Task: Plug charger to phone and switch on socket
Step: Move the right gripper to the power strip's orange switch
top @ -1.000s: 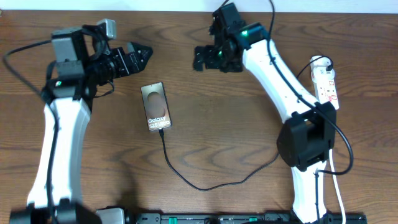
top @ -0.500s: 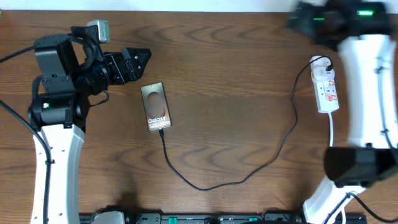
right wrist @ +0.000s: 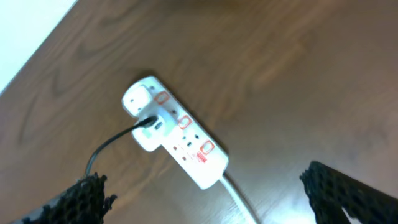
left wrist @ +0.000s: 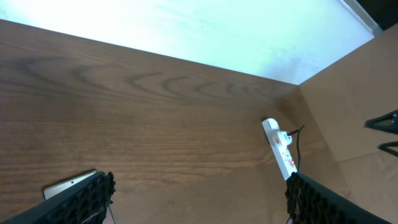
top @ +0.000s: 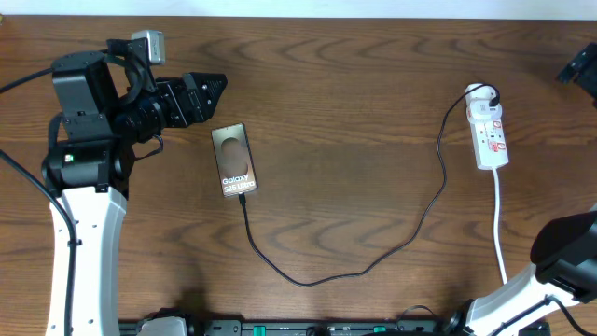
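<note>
The phone (top: 233,160) lies flat left of the table's middle, lettering up. The charger (top: 373,263), a thin black cable, meets the phone's lower edge, loops toward the front and climbs right to a white plug (right wrist: 153,123) in the socket (top: 490,129). In the right wrist view the socket (right wrist: 180,140) lies just beyond my open right gripper (right wrist: 208,199), with nothing between the fingers. In the overhead view only a dark part of that gripper (top: 583,73) shows at the right edge. My left gripper (top: 201,93) hangs open up and left of the phone, holding nothing.
The socket's white lead (top: 499,224) runs from the strip toward the front edge. The table's back edge meets a white wall (left wrist: 205,31). The left arm's white links (top: 84,243) stand along the left side.
The right arm has swung from the back middle of the table out to the far right, past the socket. The left arm drew back a little, then held still.
</note>
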Tool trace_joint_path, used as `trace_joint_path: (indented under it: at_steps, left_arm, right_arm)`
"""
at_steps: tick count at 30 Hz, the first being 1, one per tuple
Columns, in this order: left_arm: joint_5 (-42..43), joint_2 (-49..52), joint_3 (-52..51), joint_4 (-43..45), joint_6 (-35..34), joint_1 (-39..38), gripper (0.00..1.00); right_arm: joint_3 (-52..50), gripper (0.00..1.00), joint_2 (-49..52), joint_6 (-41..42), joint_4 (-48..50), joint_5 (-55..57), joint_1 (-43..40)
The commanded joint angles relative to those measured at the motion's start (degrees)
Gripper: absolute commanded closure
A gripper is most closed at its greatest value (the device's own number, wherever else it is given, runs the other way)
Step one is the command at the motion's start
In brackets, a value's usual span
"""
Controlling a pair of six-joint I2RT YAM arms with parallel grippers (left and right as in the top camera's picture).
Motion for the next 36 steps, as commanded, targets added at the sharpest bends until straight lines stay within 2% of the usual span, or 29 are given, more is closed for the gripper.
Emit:
trace_joint_path:
  at_steps: [1, 5, 17, 26, 36]
  left_arm:
    - [0.35, 0.07, 0.2, -0.15, 0.98, 0.24, 0.1]
    - [0.35, 0.07, 0.2, -0.17, 0.98, 0.24, 0.1]
    - [0.35, 0.07, 0.2, -1.03, 0.96, 0.24, 0.1]
    - [0.33, 0.07, 0.2, -1.7, 0.96, 0.24, 0.1]
    - [-1.22, 0.07, 0.2, -2.25, 0.96, 0.24, 0.1]
  right_arm:
    - [-5.35, 0.01, 0.44, -17.51, 2.8, -14.47, -1.31]
    - [-13.55, 0.01, 0.5, -21.88, 9.03, -18.78, -1.62]
    - [-32.87, 0.01, 0.5, -22.49, 27.61, -20.65, 1.62]
    - [-36.79, 0.01, 1.55, -22.49, 35.91, -20.83, 4.22]
    - [-37.11, 0.01, 6.32, -19.89, 39.39, -21.31, 6.45]
